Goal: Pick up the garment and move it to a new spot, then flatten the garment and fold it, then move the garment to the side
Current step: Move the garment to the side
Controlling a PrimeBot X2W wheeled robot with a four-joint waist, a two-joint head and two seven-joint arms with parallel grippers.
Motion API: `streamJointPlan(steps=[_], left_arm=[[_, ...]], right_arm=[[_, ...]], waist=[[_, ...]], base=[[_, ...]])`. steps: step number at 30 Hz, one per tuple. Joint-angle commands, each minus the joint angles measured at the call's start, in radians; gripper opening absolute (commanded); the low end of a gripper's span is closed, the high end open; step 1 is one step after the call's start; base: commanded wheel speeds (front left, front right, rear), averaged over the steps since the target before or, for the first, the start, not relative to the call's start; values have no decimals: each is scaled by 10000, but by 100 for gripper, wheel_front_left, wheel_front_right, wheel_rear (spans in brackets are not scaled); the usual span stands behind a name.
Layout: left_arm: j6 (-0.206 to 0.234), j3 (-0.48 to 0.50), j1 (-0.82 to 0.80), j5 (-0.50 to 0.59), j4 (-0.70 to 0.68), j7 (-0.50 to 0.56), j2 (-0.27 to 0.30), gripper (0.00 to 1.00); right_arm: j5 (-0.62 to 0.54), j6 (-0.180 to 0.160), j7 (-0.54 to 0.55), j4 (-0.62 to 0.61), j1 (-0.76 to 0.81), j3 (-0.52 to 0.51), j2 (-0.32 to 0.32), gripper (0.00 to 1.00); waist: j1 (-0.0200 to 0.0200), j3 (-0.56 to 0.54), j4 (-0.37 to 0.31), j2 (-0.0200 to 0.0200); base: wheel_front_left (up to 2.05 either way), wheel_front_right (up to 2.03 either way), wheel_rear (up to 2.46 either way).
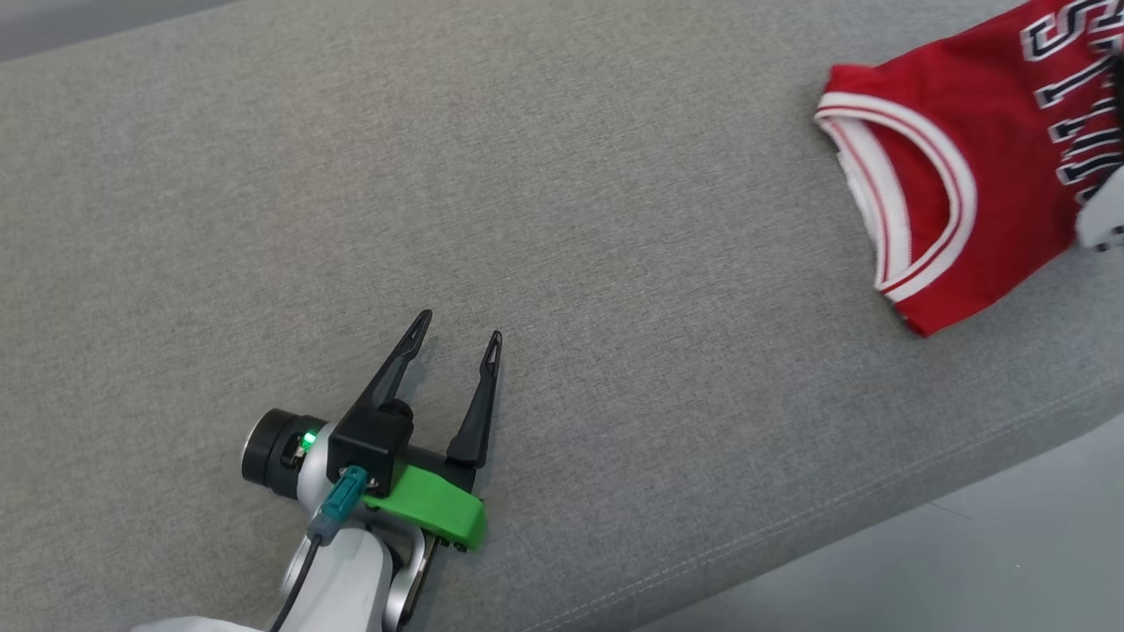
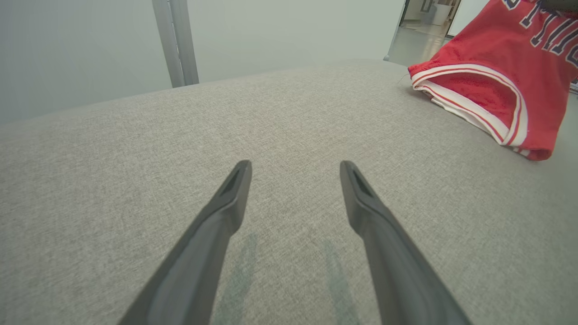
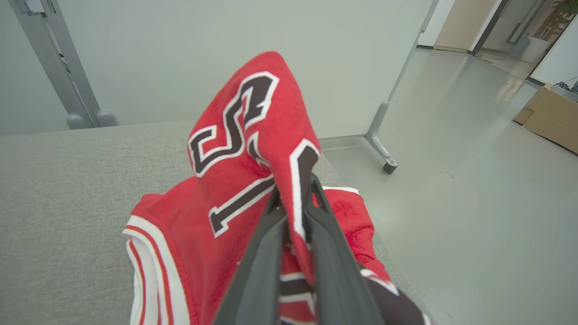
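Observation:
The garment (image 1: 975, 114) is a bright red shirt with dark white-edged lettering and white red-striped trim, lying bunched at the far right of the grey fabric surface (image 1: 615, 219). My right gripper (image 3: 295, 194) is shut on a fold of the garment (image 3: 180, 243), and the pinched fabric stands up above the fingers. A pale part of the right arm (image 1: 1102, 215) shows at the right edge. My left gripper (image 1: 462, 326) hovers open and empty over bare fabric at the lower left, far from the shirt. In the left wrist view the left gripper (image 2: 295, 164) points nearly level out over the surface, with the garment (image 2: 510, 45) at the upper right.
The padded surface's front edge (image 1: 878, 518) runs diagonally at the lower right, with grey floor (image 1: 1010, 562) beyond. Behind the surface stands a pale partition with a wheeled leg (image 3: 384, 155) and a grey post (image 2: 176, 40). A cardboard box (image 3: 551, 119) sits on the floor.

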Motion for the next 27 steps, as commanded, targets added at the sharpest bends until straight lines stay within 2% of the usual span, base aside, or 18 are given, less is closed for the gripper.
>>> streamJointPlan(steps=[1,6,10,11,12,13,15,17,20,24,27], left_arm=[[-38,6,-214,92,-30,9,57,100],[-94,-3,-315,223,-46,9,59,100],[-110,9,-416,336,-59,9,57,100],[-124,-4,-423,360,-60,9,59,100],[-135,-19,-429,384,-69,9,57,100],[-140,-28,-427,384,-85,9,57,100],[-122,-30,-429,359,-124,9,57,100],[-48,3,-423,285,-164,9,59,100],[10,27,-417,184,-195,9,59,100],[129,45,-342,23,-253,9,56,100],[291,128,-203,-125,-256,9,56,100]], right_arm=[[-255,-8,-37,210,-278,-234,-445,0],[-600,-7,-37,777,-646,-712,-869,0],[-1243,-7,-31,1869,-970,-1150,-1080,0],[-1389,-7,-8,2299,-1065,-1291,-1100,17],[-1627,-7,-15,2686,-1185,-1447,-1155,92],[-1854,-8,-22,3013,-1367,-1713,-1335,100],[-2320,-7,-29,3233,-1540,-2358,-1608,100],[-2974,-5,-30,2758,-1400,-3026,-1685,100],[-3828,-7,-25,2051,-885,-4065,-1424,100],[-4660,-7,-28,790,-291,-5033,-541,100],[-5024,-7,-27,-435,479,-5176,555,100]], waist=[[-1,571,625,0],[-1,802,893,0],[-1,1003,1157,0],[-1,1036,1233,0],[-1,1060,1305,0],[-1,1086,1380,0],[-1,1134,1531,0],[-1,1159,1654,0],[-1,1105,1787,0],[-1,830,1953,0],[-1,500,2037,0]], base=[[0,0,0],[0,0,0],[0,0,0],[0,0,0],[0,0,0],[0,0,0],[0,0,0],[0,0,0],[0,0,0],[0,0,0],[0,0,0]])
